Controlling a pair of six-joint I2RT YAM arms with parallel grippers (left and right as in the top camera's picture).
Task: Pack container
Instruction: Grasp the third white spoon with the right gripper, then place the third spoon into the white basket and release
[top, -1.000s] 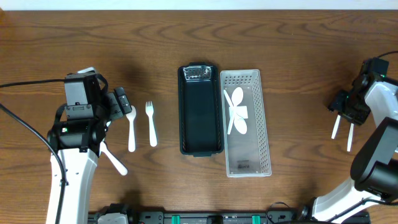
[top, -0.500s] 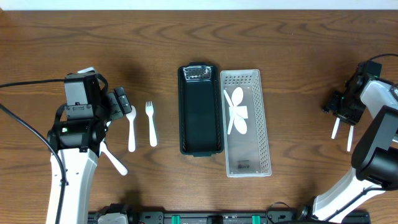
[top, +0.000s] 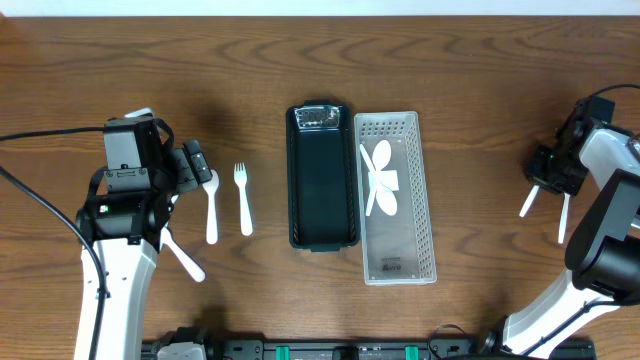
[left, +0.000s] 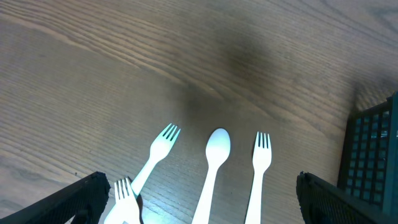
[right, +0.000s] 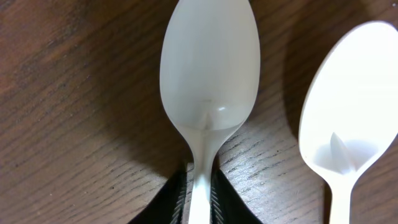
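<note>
A black container lies at the table's middle, with a clear perforated tray beside it that holds white spoons. My right gripper is shut on the handle of a white spoon, which tilts to the left. In the right wrist view the jaws pinch that spoon. A second spoon lies beside it on the table. My left gripper is open and empty above a spoon and forks.
In the overhead view a white spoon and a fork lie left of the container, and another fork lies by my left arm. The container's edge shows in the left wrist view. Cables run along the left edge.
My right gripper has shifted slightly, and the spoon in it has swung from slanting slightly to the left to slanting more to the left. The left arm has not moved.
</note>
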